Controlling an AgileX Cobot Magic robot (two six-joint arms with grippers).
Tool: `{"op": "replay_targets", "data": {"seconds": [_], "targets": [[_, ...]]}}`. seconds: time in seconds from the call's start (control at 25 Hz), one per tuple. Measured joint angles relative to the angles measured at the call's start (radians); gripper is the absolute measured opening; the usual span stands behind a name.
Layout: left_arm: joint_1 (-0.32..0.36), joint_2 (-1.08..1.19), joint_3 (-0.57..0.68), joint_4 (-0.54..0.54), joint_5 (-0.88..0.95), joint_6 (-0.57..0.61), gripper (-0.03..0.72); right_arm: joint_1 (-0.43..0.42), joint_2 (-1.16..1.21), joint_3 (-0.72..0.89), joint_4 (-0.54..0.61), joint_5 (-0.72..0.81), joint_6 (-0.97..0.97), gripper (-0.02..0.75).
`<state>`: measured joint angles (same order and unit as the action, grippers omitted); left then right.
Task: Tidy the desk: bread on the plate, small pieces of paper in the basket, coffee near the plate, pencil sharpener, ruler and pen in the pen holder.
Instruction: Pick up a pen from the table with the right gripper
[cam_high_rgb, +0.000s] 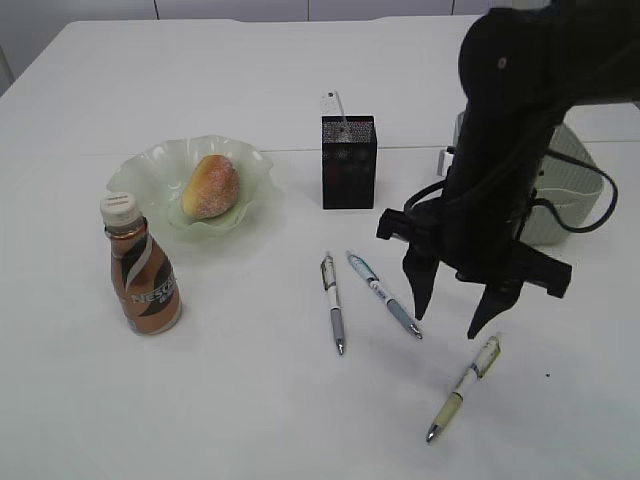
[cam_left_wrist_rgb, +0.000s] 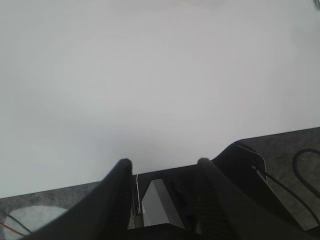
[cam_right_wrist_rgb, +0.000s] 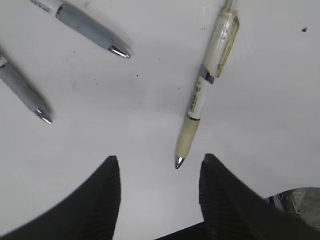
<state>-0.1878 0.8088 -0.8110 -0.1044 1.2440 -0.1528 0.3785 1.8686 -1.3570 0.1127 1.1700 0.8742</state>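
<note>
The bread (cam_high_rgb: 210, 187) lies on the pale green plate (cam_high_rgb: 135, 170), and the coffee bottle (cam_high_rgb: 143, 272) stands in front of the plate. A white ruler (cam_high_rgb: 334, 105) sticks out of the black pen holder (cam_high_rgb: 348, 165). Three pens lie on the table: a grey one (cam_high_rgb: 333, 300), a blue one (cam_high_rgb: 385, 293) and a cream one (cam_high_rgb: 465, 385). My right gripper (cam_high_rgb: 455, 320) hangs open well above the cream pen (cam_right_wrist_rgb: 207, 80), whose tip shows between the fingertips (cam_right_wrist_rgb: 160, 159) in the right wrist view. My left gripper (cam_left_wrist_rgb: 162, 161) is open and holds nothing. Pencil sharpener and paper pieces are out of view.
The pale basket (cam_high_rgb: 575, 190) stands at the back right, partly hidden behind my right arm. In the right wrist view the other two pens (cam_right_wrist_rgb: 90, 30) (cam_right_wrist_rgb: 22, 92) lie to the left of the cream one. White table surface lies under the left gripper.
</note>
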Motion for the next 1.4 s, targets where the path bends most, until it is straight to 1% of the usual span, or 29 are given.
{"op": "replay_targets", "data": {"seconds": [0.12,0.24,0.4,0.56,0.8,0.96,1.12,1.4], "targets": [[0.0,0.0,0.0,0.006,0.0,0.0,0.307,0.013,0.031,0.0,-0.028,0.0,0.031,0.379],[0.0,0.0,0.0,0.004,0.0,0.0,0.307,0.015,0.053,0.0,-0.065,0.017,0.038,0.359],[0.0,0.0,0.0,0.004,0.0,0.0,0.307,0.015,0.055,0.0,-0.153,0.03,0.04,0.352],[0.0,0.0,0.0,0.004,0.0,0.0,0.307,0.015,0.055,0.0,-0.193,0.032,0.041,0.351],[0.0,0.0,0.0,0.012,0.0,0.0,0.307,0.015,0.055,0.0,-0.288,0.032,0.045,0.351],[0.0,0.0,0.0,0.014,0.0,0.0,0.307,0.015,0.055,0.0,-0.29,0.03,0.134,0.351],[0.0,0.0,0.0,0.014,0.0,0.0,0.307,0.015,0.055,0.0,-0.262,-0.025,0.176,0.35],[0.0,0.0,0.0,0.017,0.0,0.0,0.307,0.015,0.055,0.0,-0.266,0.01,0.201,0.349]]}}
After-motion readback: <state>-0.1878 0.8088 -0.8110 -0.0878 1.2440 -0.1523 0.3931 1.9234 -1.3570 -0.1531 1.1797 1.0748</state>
